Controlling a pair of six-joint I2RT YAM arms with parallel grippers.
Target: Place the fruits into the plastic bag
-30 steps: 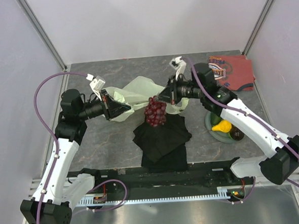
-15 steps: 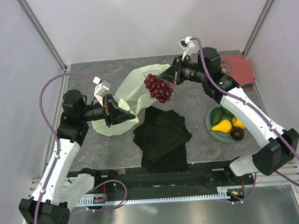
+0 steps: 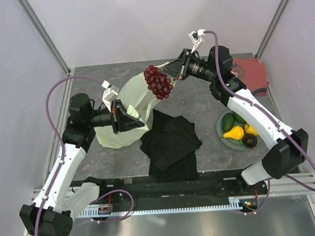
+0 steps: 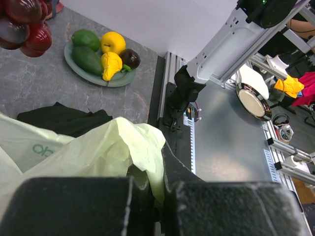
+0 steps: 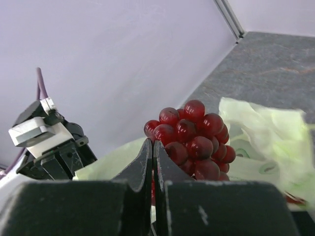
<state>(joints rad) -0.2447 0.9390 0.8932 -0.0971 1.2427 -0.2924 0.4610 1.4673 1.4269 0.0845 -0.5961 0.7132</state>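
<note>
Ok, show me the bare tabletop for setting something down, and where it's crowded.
Bare table lies between the black cloth and the plate, in the far-left corner behind the plastic bag, and left of the cloth. Crowded: the middle, where bag and hanging grape bunch meet, and the plate's fruits.

The top camera looks down from above and behind my bases over the whole table (image 3: 199, 102). My left wrist camera, close over the plastic bag (image 4: 98, 152), faces right toward the plate (image 4: 106, 82). My right wrist camera faces the left wall (image 5: 98, 49), with the grape bunch (image 5: 192, 137) very near. All three see the bag and the grapes.
</note>
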